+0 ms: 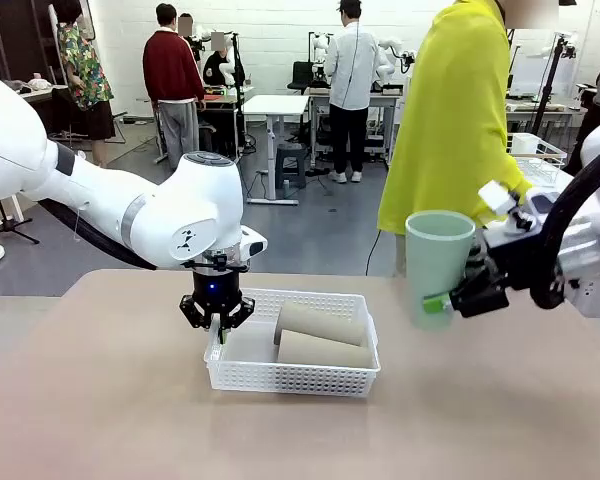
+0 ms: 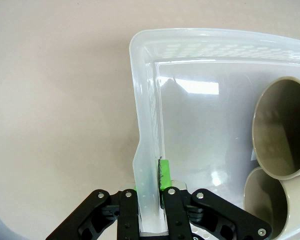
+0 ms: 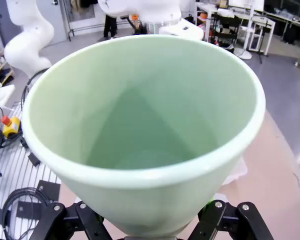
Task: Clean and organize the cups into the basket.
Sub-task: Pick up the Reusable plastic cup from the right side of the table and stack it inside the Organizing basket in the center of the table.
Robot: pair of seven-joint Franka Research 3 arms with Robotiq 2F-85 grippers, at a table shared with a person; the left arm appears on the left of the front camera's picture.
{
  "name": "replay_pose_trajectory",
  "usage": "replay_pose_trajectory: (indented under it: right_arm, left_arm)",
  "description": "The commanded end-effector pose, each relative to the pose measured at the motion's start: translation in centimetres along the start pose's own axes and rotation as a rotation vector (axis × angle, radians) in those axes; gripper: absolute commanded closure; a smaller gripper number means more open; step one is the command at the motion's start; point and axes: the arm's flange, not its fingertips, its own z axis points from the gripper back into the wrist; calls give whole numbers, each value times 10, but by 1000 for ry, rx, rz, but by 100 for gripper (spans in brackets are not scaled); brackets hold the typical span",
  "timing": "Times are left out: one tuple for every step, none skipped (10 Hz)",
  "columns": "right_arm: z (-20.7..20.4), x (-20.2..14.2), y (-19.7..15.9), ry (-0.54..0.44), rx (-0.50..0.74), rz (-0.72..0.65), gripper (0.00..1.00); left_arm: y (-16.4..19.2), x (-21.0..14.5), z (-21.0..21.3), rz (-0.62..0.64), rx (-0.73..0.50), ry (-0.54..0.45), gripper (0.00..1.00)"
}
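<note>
Now, at the frame's right, the right end effector (image 1: 450,300) grips a pale mint green tapered cup (image 1: 438,262), upright with its mouth up, above the tan table (image 1: 100,420). The shallow white lattice-walled plastic basket (image 1: 290,383) sits lower and to its left, at centre frame. Two matte tan-brown cups (image 1: 320,322) lie on their sides inside, long axes across the frame, filling the right part. The left end effector (image 1: 218,322) is pinched tight on the basket's left wall.
</note>
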Motion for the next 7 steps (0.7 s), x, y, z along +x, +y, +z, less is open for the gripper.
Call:
replay_pose_trajectory:
  right_arm:
    - [8, 9, 17, 12, -23, -18, 35]
    - [9, 8, 19, 10, -45, -56, 35]
    - [9, 16, 8, -1, -19, 6, 35]
    - [9, 16, 8, -1, -19, 6, 35]
    - [9, 16, 8, -1, -19, 6, 35]
    - [9, 16, 8, -1, -19, 6, 35]
    - [9, 16, 8, -1, -19, 6, 35]
  left_arm:
    - [-1, 0, 1, 0, 0, -3, 100]
    - [-1, 0, 1, 0, 0, -3, 100]
    - [-1, 0, 1, 0, 0, -3, 100]
    - [-1, 0, 1, 0, 0, -3, 100]
    - [-1, 0, 1, 0, 0, -3, 100]
    - [-1, 0, 1, 0, 0, -3, 100]
    - [-1, 0, 1, 0, 0, -3, 100]
